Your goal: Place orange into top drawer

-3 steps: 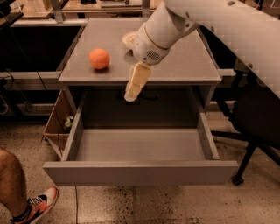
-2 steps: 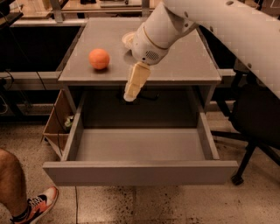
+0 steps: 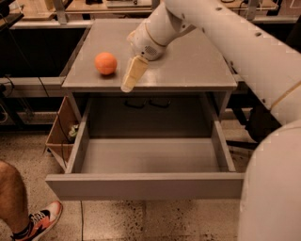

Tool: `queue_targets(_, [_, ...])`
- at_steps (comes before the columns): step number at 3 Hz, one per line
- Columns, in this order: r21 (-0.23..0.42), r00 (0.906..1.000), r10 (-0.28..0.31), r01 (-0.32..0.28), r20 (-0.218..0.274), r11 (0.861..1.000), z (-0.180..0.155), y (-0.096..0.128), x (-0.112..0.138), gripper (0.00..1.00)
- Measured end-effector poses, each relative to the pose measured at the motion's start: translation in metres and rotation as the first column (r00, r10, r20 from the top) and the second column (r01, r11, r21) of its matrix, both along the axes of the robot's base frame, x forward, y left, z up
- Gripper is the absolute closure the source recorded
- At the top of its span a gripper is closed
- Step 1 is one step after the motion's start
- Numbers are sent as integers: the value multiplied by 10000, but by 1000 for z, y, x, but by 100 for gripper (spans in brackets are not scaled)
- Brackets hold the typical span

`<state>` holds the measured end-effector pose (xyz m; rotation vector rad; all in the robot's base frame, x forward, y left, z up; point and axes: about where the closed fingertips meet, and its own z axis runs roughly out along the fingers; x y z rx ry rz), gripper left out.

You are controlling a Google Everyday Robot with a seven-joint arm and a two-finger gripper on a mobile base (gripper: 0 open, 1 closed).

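The orange (image 3: 106, 63) sits on the left part of the grey cabinet top (image 3: 193, 61), near its front edge. My gripper (image 3: 128, 84) hangs down from the white arm (image 3: 221, 33) just right of the orange, over the top's front edge, a short gap away and not touching it. It holds nothing that I can see. The top drawer (image 3: 146, 186) is pulled wide out below, and its grey floor is bare.
A person's bare leg and red-and-white shoe (image 3: 35, 220) are at the bottom left by the drawer's corner. An open wooden box (image 3: 59, 134) stands to the left of the cabinet. Workbenches (image 3: 37, 12) run along the back. My arm fills the right side.
My gripper has moved left and slightly up, closer to the orange. The orange and the drawer have not moved.
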<state>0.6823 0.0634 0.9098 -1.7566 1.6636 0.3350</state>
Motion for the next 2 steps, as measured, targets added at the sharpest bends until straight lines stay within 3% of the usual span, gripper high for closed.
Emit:
queue_targets(1, [692,9994,-336,341,-84,9970,-5,19,47,0])
queue_targets(2, [1442,9947,-741,837,-709,9860,-21,35,79,0])
